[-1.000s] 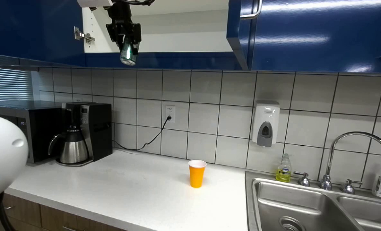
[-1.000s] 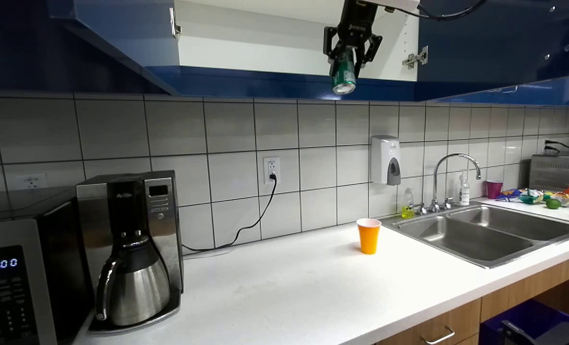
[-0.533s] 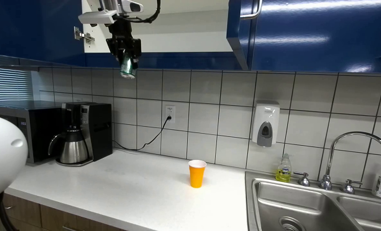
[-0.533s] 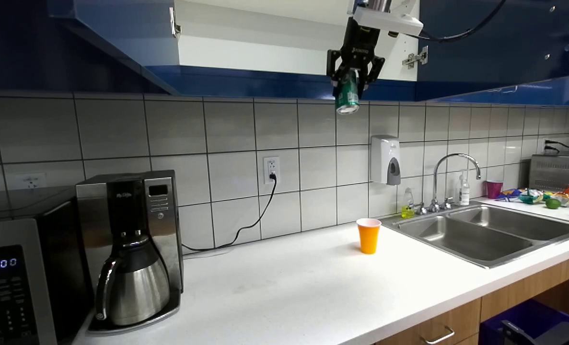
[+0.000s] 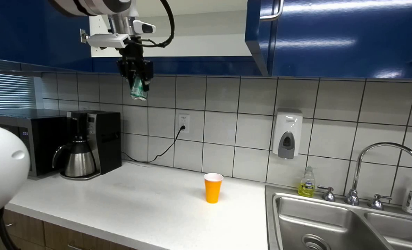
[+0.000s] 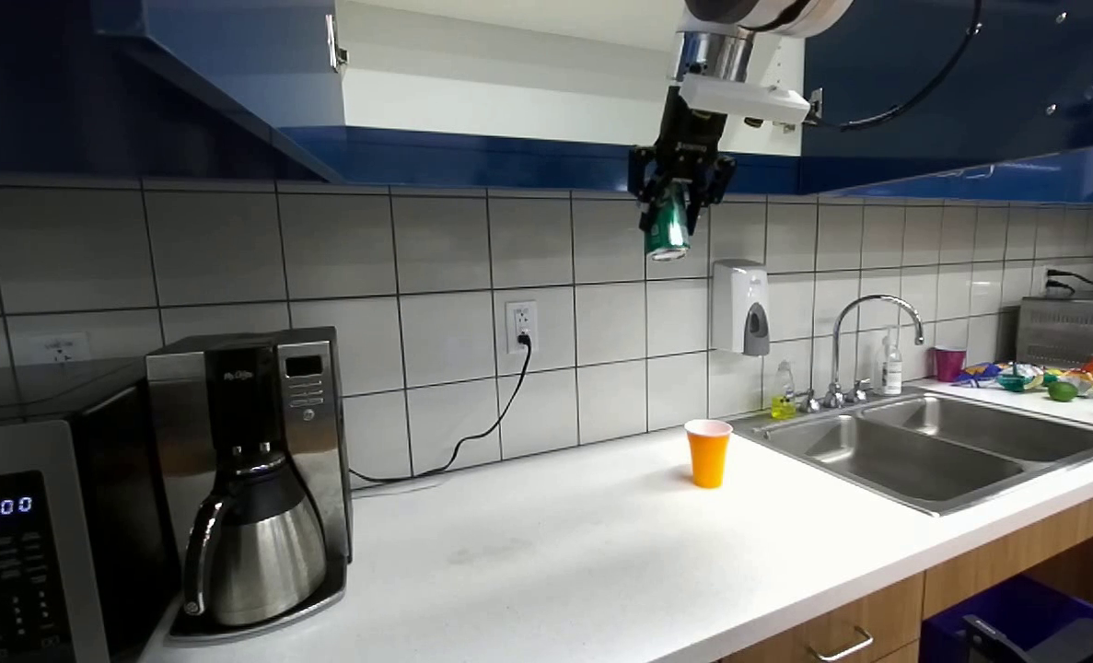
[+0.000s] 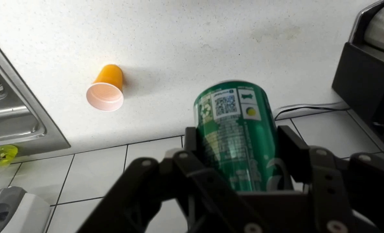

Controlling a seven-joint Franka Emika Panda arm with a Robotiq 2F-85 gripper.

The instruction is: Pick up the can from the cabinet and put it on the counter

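Observation:
The green can (image 5: 138, 93) hangs below my gripper (image 5: 139, 86), held between both fingers and slightly tilted. In an exterior view the can (image 6: 668, 241) shows its pale end downward, below the gripper (image 6: 670, 219). In the wrist view the can (image 7: 237, 136) fills the space between the finger pads, with the gripper (image 7: 238, 137) shut on its sides. The open cabinet (image 5: 199, 34) has a pale interior and blue doors; the can is below its bottom edge. The white counter (image 5: 140, 201) lies well below the can, with a wide gap between; it also shows in the wrist view (image 7: 166, 32).
An orange cup (image 6: 708, 456) stands on the counter near the steel sink (image 6: 933, 460). A coffee maker (image 6: 251, 497) and a microwave (image 6: 40, 516) stand at the opposite end. A soap dispenser (image 5: 287, 133) is on the tiled wall. The open cabinet door (image 5: 259, 38) juts out.
My gripper has moved down with the can in it, from in front of the cabinet opening to below the cabinet's bottom edge. The cup and the rest have not moved.

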